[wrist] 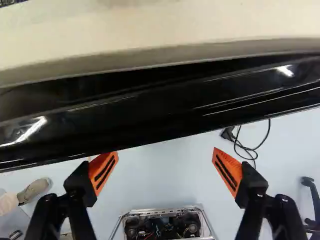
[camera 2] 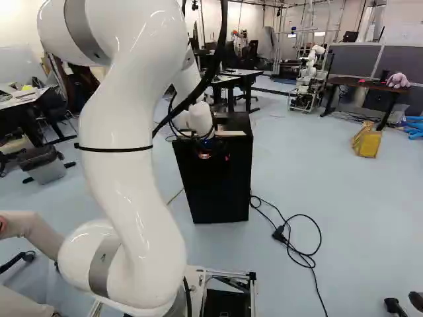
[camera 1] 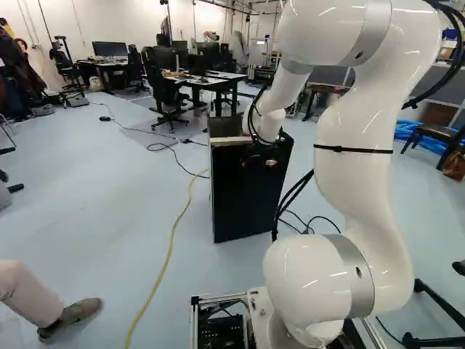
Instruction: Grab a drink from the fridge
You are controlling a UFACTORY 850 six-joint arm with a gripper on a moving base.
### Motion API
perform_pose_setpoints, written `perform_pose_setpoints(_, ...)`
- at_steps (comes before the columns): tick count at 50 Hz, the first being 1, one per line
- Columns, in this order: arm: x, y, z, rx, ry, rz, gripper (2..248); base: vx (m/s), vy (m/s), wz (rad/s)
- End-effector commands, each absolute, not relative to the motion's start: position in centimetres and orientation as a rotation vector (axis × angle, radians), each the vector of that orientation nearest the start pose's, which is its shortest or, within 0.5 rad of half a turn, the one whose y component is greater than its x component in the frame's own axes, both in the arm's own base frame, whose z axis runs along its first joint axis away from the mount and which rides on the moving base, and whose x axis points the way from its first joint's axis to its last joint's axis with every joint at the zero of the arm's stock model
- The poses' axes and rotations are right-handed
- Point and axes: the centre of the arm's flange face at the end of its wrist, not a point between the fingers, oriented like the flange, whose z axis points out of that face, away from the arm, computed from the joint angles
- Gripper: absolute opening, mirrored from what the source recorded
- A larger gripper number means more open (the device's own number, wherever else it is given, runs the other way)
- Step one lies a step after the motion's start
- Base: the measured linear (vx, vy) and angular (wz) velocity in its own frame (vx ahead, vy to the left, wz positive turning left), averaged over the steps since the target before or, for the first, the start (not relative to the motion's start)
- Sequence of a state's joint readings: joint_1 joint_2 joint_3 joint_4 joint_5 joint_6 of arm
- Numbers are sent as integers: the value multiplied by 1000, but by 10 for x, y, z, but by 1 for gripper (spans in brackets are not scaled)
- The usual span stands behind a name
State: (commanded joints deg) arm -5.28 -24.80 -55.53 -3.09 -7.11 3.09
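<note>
Near the top of a glossy black, boxy fridge (camera 1: 248,200), the black, orange-padded tool (camera 1: 258,161) stands wide open.

Arching the arm (camera 1: 356,145) high and near, pointing the wrist (camera 1: 263,125) down farther off, holding the gripper (camera 1: 258,162) spread wide.

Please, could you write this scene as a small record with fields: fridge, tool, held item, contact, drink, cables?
fridge: black box-shaped fridge, standing on the floor ahead of the base
tool: black two-finger tool with orange pads, open, close to the fridge's glossy upper edge
held item: none, nothing is between the pads
contact: cannot tell if the tool touches the fridge
drink: none visible; the fridge's inside is not shown
cables: thin yellow cable on the floor at the left of the left base view; looped black cable right of the fridge in the right base view
</note>
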Motion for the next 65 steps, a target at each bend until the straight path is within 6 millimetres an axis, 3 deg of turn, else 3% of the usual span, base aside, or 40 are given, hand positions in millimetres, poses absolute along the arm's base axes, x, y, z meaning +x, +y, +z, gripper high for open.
perform_pose_setpoints(65, 570, -51, 345, -3090, 139, -679, 247, 0, 0, 0)
